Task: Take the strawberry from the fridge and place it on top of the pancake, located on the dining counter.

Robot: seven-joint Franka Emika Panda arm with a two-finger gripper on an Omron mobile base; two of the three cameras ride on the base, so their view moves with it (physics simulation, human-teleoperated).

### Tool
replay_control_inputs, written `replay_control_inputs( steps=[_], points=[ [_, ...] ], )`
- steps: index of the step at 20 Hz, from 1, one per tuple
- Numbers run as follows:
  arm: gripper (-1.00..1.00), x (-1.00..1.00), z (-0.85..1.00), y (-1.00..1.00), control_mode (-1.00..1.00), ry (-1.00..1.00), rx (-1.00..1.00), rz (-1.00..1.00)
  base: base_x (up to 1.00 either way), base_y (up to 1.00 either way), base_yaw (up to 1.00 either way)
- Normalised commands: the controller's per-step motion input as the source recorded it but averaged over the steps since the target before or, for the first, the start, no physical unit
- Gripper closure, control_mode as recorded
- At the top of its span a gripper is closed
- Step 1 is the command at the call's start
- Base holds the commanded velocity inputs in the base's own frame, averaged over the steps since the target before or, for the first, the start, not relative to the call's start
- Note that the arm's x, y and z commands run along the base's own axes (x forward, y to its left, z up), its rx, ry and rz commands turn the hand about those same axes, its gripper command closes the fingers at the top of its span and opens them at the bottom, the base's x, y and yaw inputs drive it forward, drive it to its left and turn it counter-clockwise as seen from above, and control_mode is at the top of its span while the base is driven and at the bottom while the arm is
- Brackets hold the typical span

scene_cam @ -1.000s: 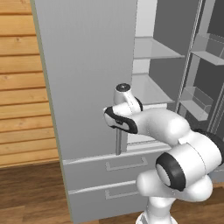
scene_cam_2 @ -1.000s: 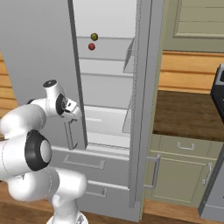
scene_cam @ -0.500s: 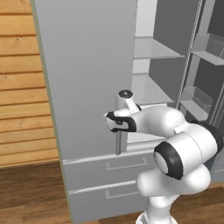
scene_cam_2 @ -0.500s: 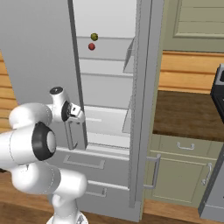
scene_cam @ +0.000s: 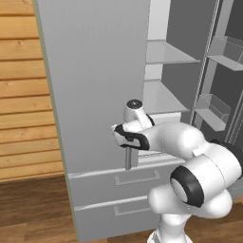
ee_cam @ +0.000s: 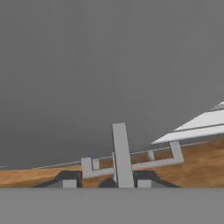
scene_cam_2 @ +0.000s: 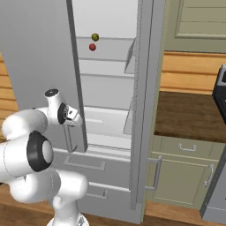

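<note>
Already the open claw (ee_cam: 119, 180) was astride the slim vertical bar handle (ee_cam: 121, 153) of the left door (scene_cam: 95, 95) of the tall light-grey French-door fridge (scene_cam_2: 39, 53), its two dark fingertips (ee_cam: 65, 179) standing apart on either side of the bar. That door stood slightly ajar, while the right door (scene_cam_2: 143, 88) was swung wide. Inside, on a pale upper shelf (scene_cam_2: 103, 56), the tiny red rounded strawberry (scene_cam_2: 92, 47) sat just beside a small olive-green rounded fruit (scene_cam_2: 95, 37), far above the claw. Two light-grey lower drawers (scene_cam: 118, 190) lay shut beneath the doors. To the right, a dark-brown counter (scene_cam_2: 190, 117) topped green cabinets (scene_cam_2: 185, 176).
</note>
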Motion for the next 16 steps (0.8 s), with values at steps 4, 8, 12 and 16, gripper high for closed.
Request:
replay_control_inputs(
  steps=[4,8,12,16],
  points=[
    [1.00,-0.61,0.00,0.34,-1.00,0.00,-0.07,-0.46,0.00,0.00,0.00],
    [1.00,-0.84,-0.16,0.36,-1.00,0.00,-0.12,-0.47,0.00,0.00,0.00],
    [1.00,-0.94,-0.23,0.44,-1.00,0.00,-0.20,-0.41,0.00,0.00,0.00],
    [1.00,-0.77,-0.27,0.78,-1.00,0.01,-0.24,-0.41,0.00,0.00,0.00]
  ],
)
